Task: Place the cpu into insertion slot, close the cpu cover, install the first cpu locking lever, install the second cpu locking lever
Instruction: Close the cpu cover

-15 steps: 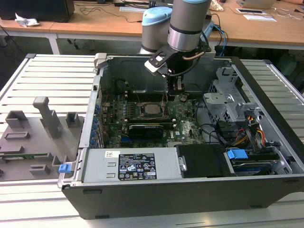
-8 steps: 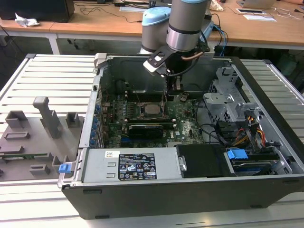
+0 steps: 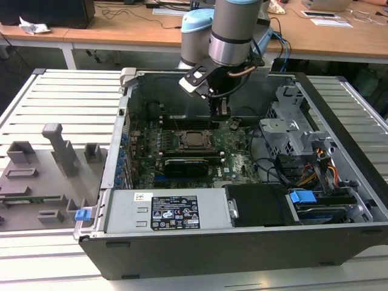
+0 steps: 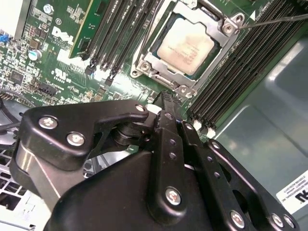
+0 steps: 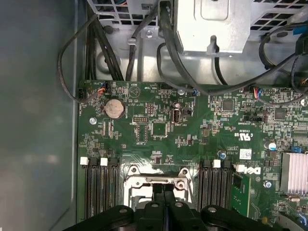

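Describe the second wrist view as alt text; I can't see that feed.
The chip sits in its socket with the metal cover frame lying flat around it, memory slots on either side. The black gripper is in the foreground, fingers together, its tip near the socket's edge. A thin wire lever juts from one socket corner.

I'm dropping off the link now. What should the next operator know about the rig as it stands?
Arm: the gripper is shut and holds nothing, with its tip close to the edge of the insertion slot.
Parts: the cpu sits in the slot, and the cpu cover lies down over it.
Done: cpu placed, cover closed.
Left: the locking levers. One thin lever rod sticks out past the slot's corner, so it is probably not latched. I cannot tell about the other.
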Action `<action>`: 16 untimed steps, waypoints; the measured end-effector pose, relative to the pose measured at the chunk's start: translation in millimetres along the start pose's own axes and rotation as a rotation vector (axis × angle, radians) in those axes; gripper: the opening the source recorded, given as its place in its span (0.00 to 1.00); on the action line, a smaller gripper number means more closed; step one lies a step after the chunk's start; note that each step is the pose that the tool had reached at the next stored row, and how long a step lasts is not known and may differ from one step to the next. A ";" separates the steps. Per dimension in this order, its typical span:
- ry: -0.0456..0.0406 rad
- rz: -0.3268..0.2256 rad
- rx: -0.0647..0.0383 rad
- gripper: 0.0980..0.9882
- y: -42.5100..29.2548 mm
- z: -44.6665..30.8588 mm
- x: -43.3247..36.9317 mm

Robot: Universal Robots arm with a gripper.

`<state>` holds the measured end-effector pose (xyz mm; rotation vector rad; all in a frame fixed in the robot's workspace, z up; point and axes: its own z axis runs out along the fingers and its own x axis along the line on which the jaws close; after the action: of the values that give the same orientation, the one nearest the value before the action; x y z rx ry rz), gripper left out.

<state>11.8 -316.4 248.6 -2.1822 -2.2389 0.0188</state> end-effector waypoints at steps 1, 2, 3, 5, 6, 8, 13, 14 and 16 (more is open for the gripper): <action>-0.0002 0.000 -0.001 0.01 -2.2 0.4 0.0; -0.0001 -0.001 -0.002 0.01 -5.2 1.2 0.1; -0.0001 -0.001 -0.004 0.01 -7.5 1.9 0.1; -0.0002 -0.001 -0.008 0.01 -12.0 3.5 0.2; -0.0003 -0.001 -0.008 0.01 -14.7 4.3 0.3; -0.0004 -0.002 -0.009 0.01 -20.9 5.2 0.4; -0.0005 -0.007 -0.014 0.01 -31.6 6.5 0.7; -0.0005 -0.009 -0.014 0.01 -32.8 6.7 0.9; -0.0007 -0.011 -0.019 0.01 -37.8 7.2 1.2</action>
<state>-26.2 -316.1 242.2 -2.1801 -2.2606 -0.0024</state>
